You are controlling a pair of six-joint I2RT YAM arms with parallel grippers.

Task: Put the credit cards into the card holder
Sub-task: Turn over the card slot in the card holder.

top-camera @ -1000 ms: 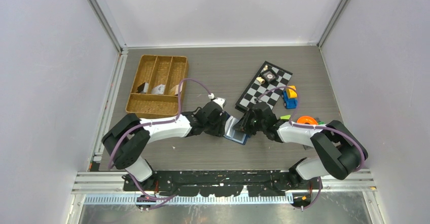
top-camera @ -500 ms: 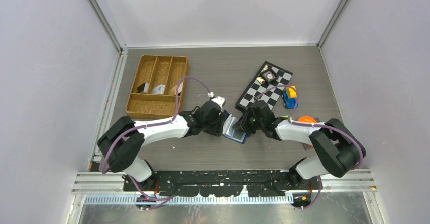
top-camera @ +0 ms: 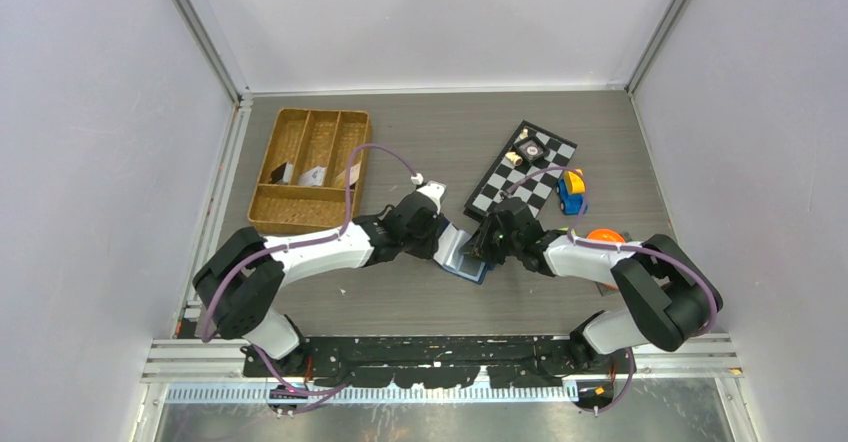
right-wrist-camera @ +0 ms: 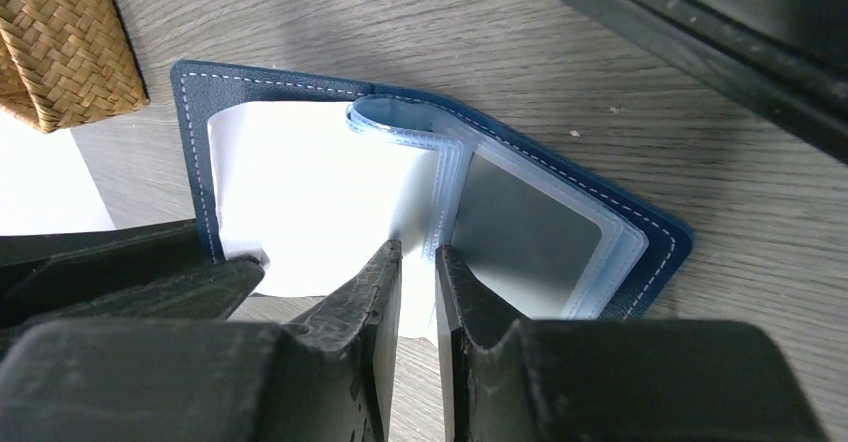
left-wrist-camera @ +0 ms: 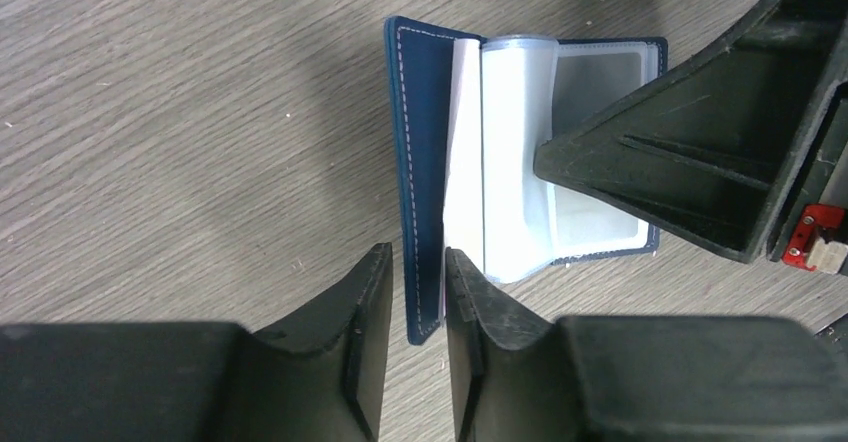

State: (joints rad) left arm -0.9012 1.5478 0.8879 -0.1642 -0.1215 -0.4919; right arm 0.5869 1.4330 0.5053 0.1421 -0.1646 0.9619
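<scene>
**A:** Start big. What's on the grey wood-grain worktop (top-camera: 420, 142)?

**B:** The brown wicker compartment tray (top-camera: 290, 208) is the marker. The small navy-blue folding card holder (top-camera: 465, 259) lies open with its left cover tilted up, well apart from that tray, off its near right corner. Both arms meet over it.

**A:** And the end effectors?

**B:** The left end effector (left-wrist-camera: 417, 272) has its jaws narrow around the edge of the navy cover (left-wrist-camera: 420, 112). I cannot tell whether they press it. The right end effector (right-wrist-camera: 413, 262) has its jaws slightly open around the clear plastic sleeves (left-wrist-camera: 515, 162).

**A:** The credit cards?

**B:** Small flat pieces that look like the credit cards (top-camera: 315, 174) sit in the tray's compartments. A white sheet (right-wrist-camera: 310, 192) lies inside the cover, and I can't tell if it is a card or a liner.

**A:** How will it handle?

**B:** I'd judge the holder light and floppy, with slick, thin sleeves, so pin the stiffer stitched cover and lift one sleeve lip. The cards look rigid and smooth. Take them by a short edge.
</scene>
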